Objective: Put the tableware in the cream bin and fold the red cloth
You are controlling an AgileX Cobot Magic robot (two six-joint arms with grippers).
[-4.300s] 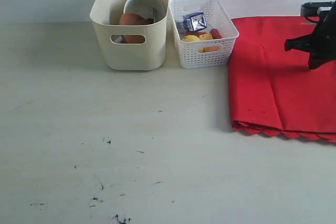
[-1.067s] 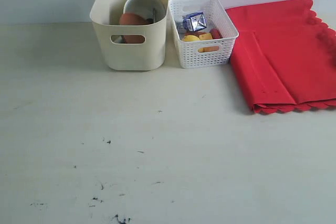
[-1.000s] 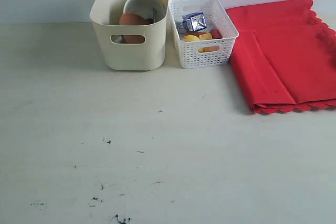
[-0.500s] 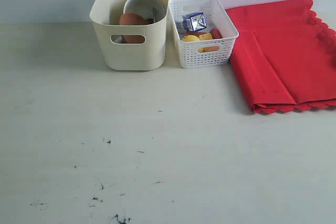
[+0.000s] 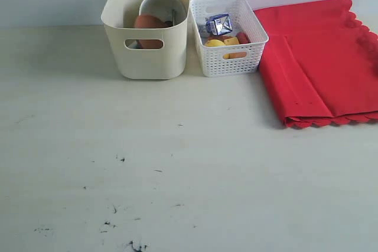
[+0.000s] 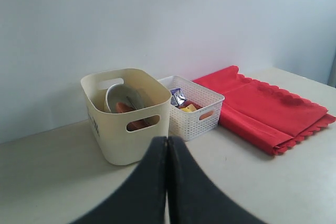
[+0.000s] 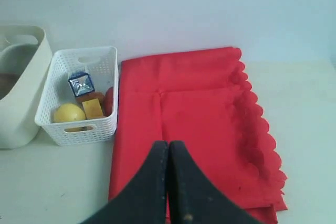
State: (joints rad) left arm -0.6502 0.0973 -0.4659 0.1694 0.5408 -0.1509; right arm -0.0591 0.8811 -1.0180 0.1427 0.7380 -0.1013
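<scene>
The cream bin [image 5: 147, 57] stands at the back of the table with a white bowl [image 5: 160, 5] and a brown wooden plate [image 5: 149, 23] inside it. In the left wrist view the cream bin [image 6: 118, 140] shows the same bowl [image 6: 123, 95]. The red cloth [image 5: 322, 63] lies folded at the right, scalloped edges along its front and right sides. My left gripper [image 6: 167, 141] is shut on nothing, well back from the bin. Shut and empty too, my right gripper [image 7: 168, 144] hangs in front of the red cloth [image 7: 199, 124]. Neither gripper shows in the exterior view.
A white lattice basket [image 5: 227, 60] sits between bin and cloth, holding a small carton [image 5: 219, 24], a lemon [image 5: 214, 43] and other food. The basket [image 7: 79, 129] also appears in the right wrist view. Dark specks mark the pale table [image 5: 118, 205].
Several seconds ago the right arm was over the cloth, which lay in a different fold; now the arm is out of the exterior view. Nothing on the table has moved in the last second.
</scene>
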